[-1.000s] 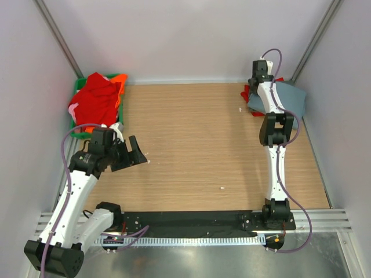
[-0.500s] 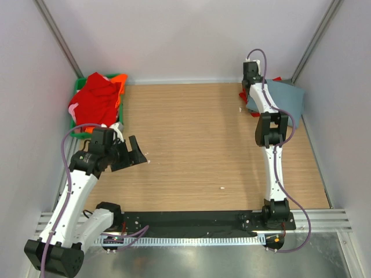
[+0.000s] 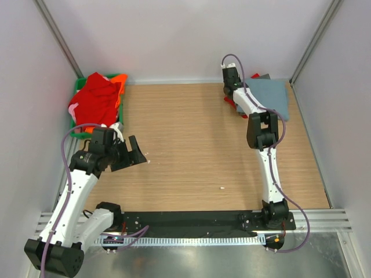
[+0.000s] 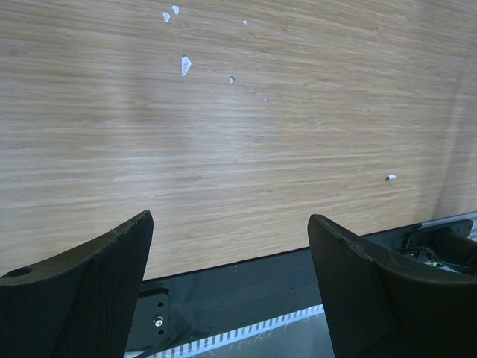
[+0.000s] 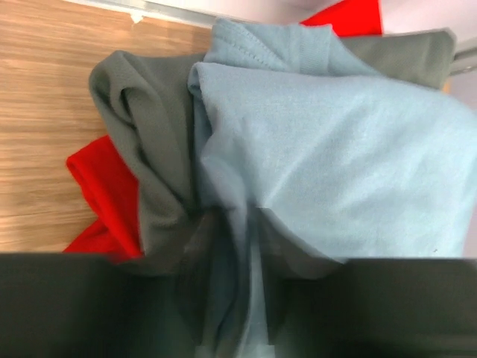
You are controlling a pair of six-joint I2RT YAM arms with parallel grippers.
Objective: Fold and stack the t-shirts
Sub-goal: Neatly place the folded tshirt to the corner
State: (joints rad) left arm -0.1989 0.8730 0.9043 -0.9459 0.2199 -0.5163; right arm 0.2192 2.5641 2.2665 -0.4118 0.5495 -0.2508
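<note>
I am keeping watch on the right pincer (image 5: 231, 257), which looks clamped on a bunched edge of the blue-grey shirt (image 5: 335, 164). That shirt is lying in the far right corner on top of a dark grey shirt (image 5: 149, 149) and a red shirt (image 5: 104, 190), and it is trailing rightward from the pincer. The right arm is nearer. The left pincer (image 4: 227, 224) is hanging with its jaws apart over the table (image 4: 223, 112), well away from the shirts. I am finding no label or writing I can read.

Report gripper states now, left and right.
Left gripper: open, empty.
Right gripper: shut on the blue-grey t-shirt, cloth bunched in its grip.
</note>
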